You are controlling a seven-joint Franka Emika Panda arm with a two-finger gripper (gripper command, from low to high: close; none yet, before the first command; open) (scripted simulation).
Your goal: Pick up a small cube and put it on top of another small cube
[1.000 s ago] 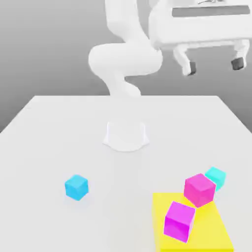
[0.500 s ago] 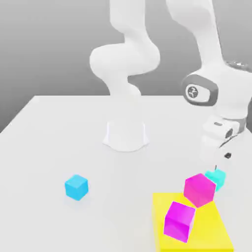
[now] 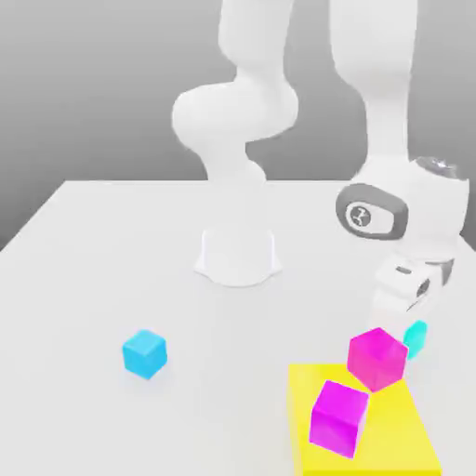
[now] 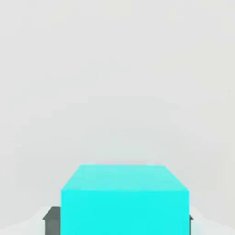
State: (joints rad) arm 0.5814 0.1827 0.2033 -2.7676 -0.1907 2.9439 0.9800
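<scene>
From here I see a flat yellow block (image 3: 395, 437) lying toward the exterior view's right on the pale surface (image 3: 84, 288). A purple cube (image 3: 337, 418) shows against its yellow top, and a magenta cube (image 3: 376, 359) shows across its far edge; whether that one rests on the yellow, I can't tell. Beyond the surface is a plain grey backdrop (image 3: 84, 102).

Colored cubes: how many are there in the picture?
4. In the exterior view, a blue cube sits at left; at right, a magenta cube and purple cube are by the yellow slab, and a cyan cube is behind them.
</scene>
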